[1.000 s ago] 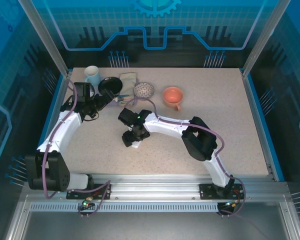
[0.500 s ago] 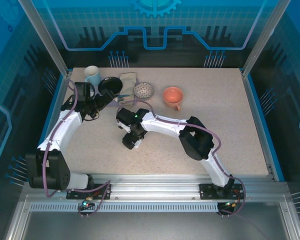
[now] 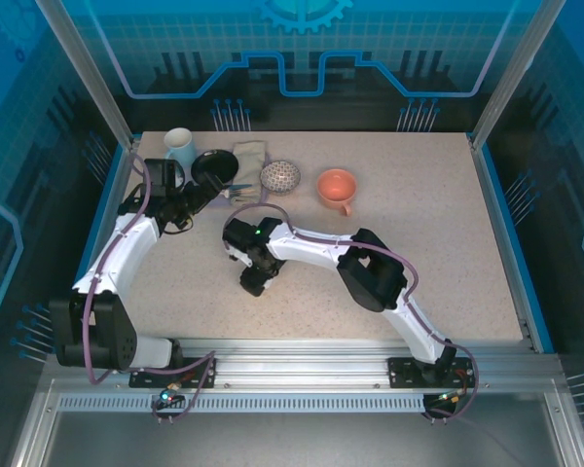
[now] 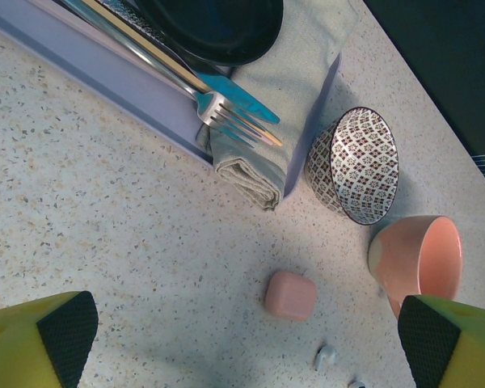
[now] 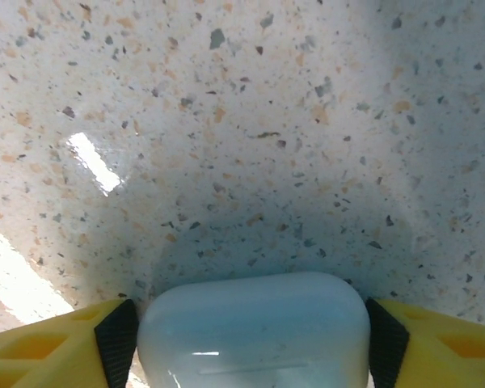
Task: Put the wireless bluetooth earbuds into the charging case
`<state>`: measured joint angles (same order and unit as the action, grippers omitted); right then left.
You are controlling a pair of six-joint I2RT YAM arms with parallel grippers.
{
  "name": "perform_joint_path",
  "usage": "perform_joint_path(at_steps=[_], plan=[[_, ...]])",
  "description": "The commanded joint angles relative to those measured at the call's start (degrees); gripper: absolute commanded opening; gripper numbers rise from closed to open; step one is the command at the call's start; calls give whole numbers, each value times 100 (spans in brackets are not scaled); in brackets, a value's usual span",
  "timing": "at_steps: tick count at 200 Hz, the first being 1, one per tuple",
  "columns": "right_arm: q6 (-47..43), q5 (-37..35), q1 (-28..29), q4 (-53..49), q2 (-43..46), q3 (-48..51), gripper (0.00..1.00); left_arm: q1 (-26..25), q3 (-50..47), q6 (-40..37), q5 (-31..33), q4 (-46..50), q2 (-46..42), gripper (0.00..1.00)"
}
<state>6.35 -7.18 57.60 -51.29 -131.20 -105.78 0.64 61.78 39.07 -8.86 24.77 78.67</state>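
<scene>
A white charging case point(image 5: 253, 333) sits on the speckled table between the black pads of my right gripper point(image 5: 253, 339), and both pads touch its sides. From above, the right gripper point(image 3: 256, 277) points down at the table's middle left and covers the case. A shut salmon-pink case point(image 4: 290, 295) lies on the table ahead of my left gripper point(image 4: 244, 339), which is wide open and holds nothing. Beside the pink case lies a white earbud point(image 4: 326, 356), with a second white earbud point(image 4: 356, 384) at the frame's bottom edge. The left gripper point(image 3: 214, 190) hovers near the back left.
Along the back stand a light blue mug point(image 3: 179, 146), a black plate point(image 3: 214, 166), a folded napkin point(image 3: 250, 156) with a fork point(image 4: 226, 113) on it, a patterned bowl point(image 3: 280, 176) and a pink cup point(image 3: 337, 186).
My right arm has swung slightly left, and its gripper has settled lower over the white case. The left arm has not moved.
</scene>
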Motion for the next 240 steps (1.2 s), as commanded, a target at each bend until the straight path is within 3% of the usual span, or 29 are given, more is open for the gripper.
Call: perform_joint_path(at_steps=[1, 49, 107, 148, 198, 240], plan=[[-15, -100, 84, -274, -180, -158, 72, 41, 143, 57, -106, 19, 8, 99], [243, -256, 52, -297, -121, -136, 53, 41, 133, -16, -254, -42, -10, 99], [1488, -326, -292, -32, 782, 569, 51, 44, -249, -30, -890, -629, -151, 99], [2915, -504, -691, 94, 1738, 1493, 49, -156, -598, -55, -1165, -1106, -72, 99], [4691, -584, -1345, 688, 3115, 2734, 50, -866, -1825, 68, -1392, -2770, -201, 99], [6055, -687, -1791, 1180, 3895, 3521, 50, -1599, -3056, 411, -1431, -5030, -152, 99]])
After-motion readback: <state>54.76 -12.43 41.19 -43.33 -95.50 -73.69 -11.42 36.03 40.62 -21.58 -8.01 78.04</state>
